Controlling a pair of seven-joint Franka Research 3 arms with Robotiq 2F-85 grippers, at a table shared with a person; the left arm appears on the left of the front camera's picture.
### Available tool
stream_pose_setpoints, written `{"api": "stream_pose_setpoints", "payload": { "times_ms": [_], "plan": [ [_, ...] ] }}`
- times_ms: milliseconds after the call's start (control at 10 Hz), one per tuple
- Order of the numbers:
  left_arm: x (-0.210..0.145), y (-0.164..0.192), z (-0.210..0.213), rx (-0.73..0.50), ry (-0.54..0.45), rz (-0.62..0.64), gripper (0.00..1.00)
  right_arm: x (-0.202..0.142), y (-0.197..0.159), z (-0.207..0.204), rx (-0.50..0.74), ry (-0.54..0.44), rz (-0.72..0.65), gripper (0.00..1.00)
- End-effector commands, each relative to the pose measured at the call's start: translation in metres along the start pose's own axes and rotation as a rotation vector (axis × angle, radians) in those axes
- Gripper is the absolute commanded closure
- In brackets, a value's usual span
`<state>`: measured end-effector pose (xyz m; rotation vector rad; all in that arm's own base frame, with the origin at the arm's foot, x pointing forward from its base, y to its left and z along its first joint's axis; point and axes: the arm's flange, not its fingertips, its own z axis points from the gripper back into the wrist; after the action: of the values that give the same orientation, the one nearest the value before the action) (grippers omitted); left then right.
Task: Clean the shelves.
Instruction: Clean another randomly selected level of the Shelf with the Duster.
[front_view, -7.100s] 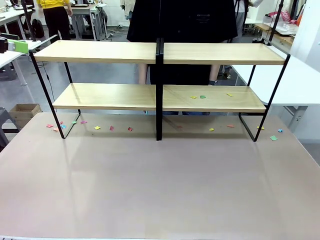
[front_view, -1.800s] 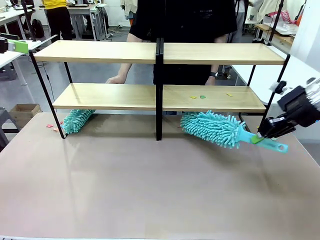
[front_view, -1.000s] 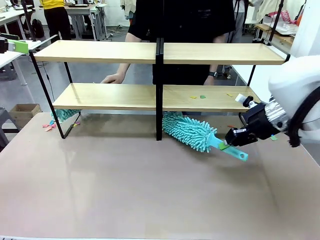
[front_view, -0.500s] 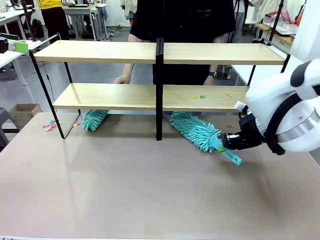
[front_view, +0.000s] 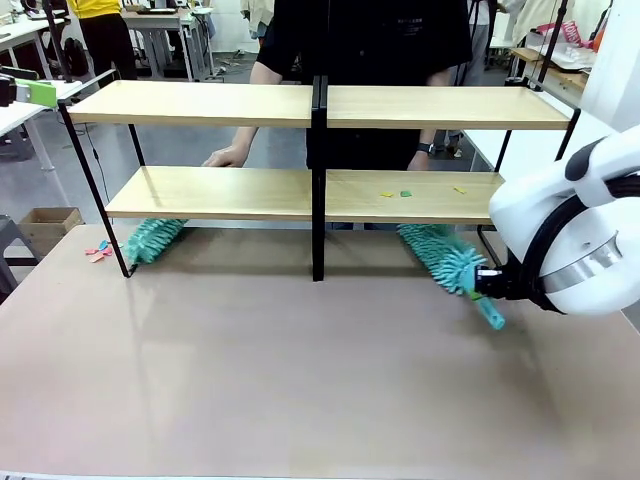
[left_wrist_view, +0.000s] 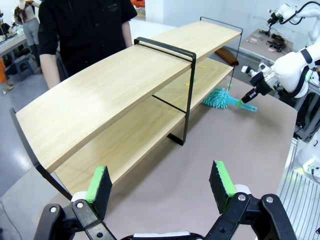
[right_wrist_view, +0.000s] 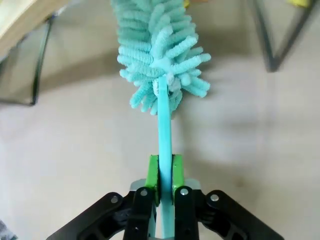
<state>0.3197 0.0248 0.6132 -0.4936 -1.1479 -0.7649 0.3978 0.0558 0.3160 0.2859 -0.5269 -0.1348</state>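
The shelves (front_view: 320, 105) stand at the table's far side, two light boards high on a black frame, also seen in the left wrist view (left_wrist_view: 125, 90). My right gripper (front_view: 488, 287) is shut on the handle of a teal fluffy duster (front_view: 440, 256), whose head lies on the table under the lower right board. The right wrist view shows the green pads (right_wrist_view: 154, 172) clamped on the duster handle (right_wrist_view: 165, 135). A few small paper scraps (front_view: 400, 193) lie on the lower right board. My left gripper (left_wrist_view: 160, 182) hangs open and holds nothing, well back from the rack.
A person in black stands behind the rack, one hand (front_view: 225, 157) near the lower left board. A second teal duster (front_view: 152, 240) sweeps under that board. Coloured paper scraps (front_view: 98, 251) lie on the table by the left leg. White tables flank the rack.
My right gripper has swept its duster rightwards under the lower right board. The second duster has slid left towards the rack's left leg.
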Motion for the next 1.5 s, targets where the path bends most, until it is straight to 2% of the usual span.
{"api": "stream_pose_setpoints", "payload": {
  "times_ms": [0,100,200,400,500,600,1100,1300,1400],
  "plan": [
    [-0.001,0.001,-0.001,-0.004,0.000,0.001,0.00,-0.036,-0.027,0.064,-0.185,-0.064,-0.060,0.88],
    [-0.001,0.001,-0.001,-0.004,0.000,0.001,0.00,-0.037,-0.030,0.073,-0.220,-0.063,-0.052,0.88],
    [-0.001,0.001,-0.001,-0.004,0.000,0.001,0.00,-0.039,-0.029,0.079,-0.197,-0.063,-0.025,0.88],
    [-0.001,0.001,-0.001,-0.004,0.000,0.001,0.00,-0.044,-0.018,0.085,-0.115,-0.113,0.065,0.88],
    [-0.001,0.001,-0.001,-0.004,0.000,0.001,0.00,-0.046,-0.013,0.086,-0.062,-0.103,0.104,0.88],
    [-0.001,0.001,-0.001,-0.004,0.000,0.001,0.00,-0.046,-0.010,0.088,0.016,-0.073,0.110,0.88],
    [-0.001,0.001,-0.001,-0.004,0.000,0.001,0.00,-0.052,-0.009,0.094,0.172,0.004,0.122,0.88],
    [-0.001,0.001,-0.001,-0.004,0.000,0.001,0.00,-0.056,-0.011,0.114,0.241,0.069,0.154,0.88],
    [-0.001,0.001,-0.001,-0.004,0.000,0.001,0.00,-0.058,-0.021,0.137,0.284,0.147,0.198,0.88]
  ]
}}
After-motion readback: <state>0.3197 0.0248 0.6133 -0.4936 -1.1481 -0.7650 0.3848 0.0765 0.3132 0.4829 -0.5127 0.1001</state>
